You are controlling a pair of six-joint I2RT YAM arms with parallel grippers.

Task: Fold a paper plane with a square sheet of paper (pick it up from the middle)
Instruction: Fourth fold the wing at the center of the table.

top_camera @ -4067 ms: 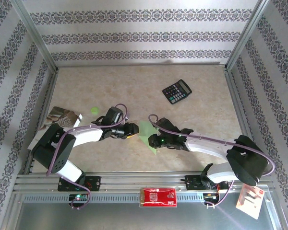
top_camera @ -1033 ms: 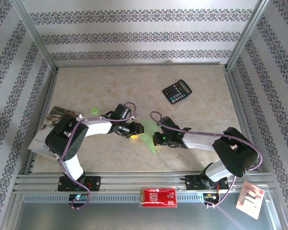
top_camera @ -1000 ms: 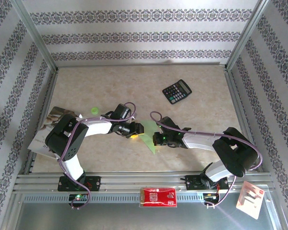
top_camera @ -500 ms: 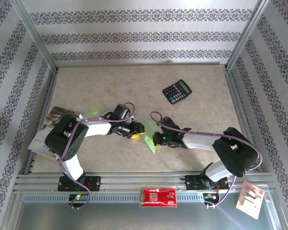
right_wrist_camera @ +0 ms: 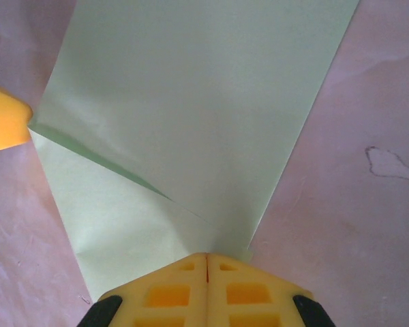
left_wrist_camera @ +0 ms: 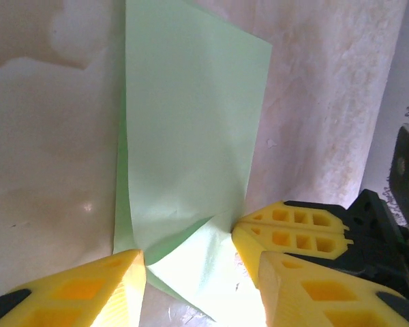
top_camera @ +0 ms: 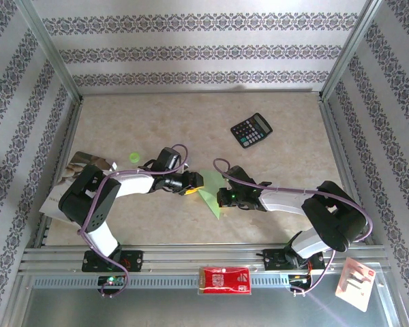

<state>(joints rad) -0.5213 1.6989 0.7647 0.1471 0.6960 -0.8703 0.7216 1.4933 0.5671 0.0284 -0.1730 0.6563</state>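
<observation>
Between patterned walls (top_camera: pixel 204 51), folded green paper (top_camera: pixel 209 200) lies on beige tabletop (top_camera: pixel 157 122).

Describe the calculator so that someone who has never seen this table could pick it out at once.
Look to the back part of the beige table, a little right of centre. The calculator lies alone there, turned at an angle. It is the only black, keyed slab: the sheet of paper nearer the front is light green, the dot tiny and round.

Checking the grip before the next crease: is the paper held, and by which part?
The right gripper pinches the sheet of paper at its edge, where the folded flap ends; the left gripper stands open around a corner.
</observation>
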